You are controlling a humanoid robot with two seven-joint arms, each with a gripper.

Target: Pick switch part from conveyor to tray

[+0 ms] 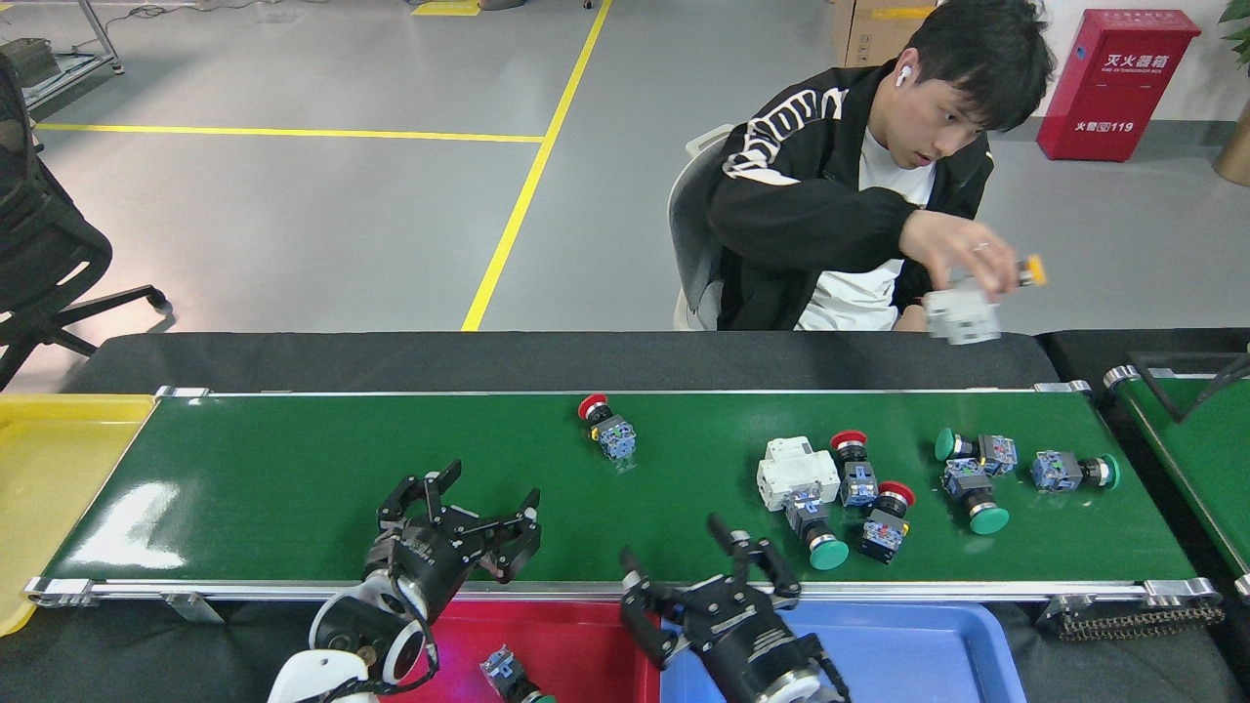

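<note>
Both claws hung open and empty at the near rail of the conveyor (pixel 293 469).
The left claw (pixel 464 517) and right claw (pixel 703 571) gaped wide; the red-capped switch part (pixel 607 427) lay on the belt beyond, between them.

the worktop (pixel 547 356), draped in black cloth, carries the long green conveyor (pixel 342 478) across its middle. at the near edge sit a red tray (pixel 586 640) and a blue tray (pixel 908 644) side by side, with a yellow tray (pixel 49 469) at the left end.
</note>
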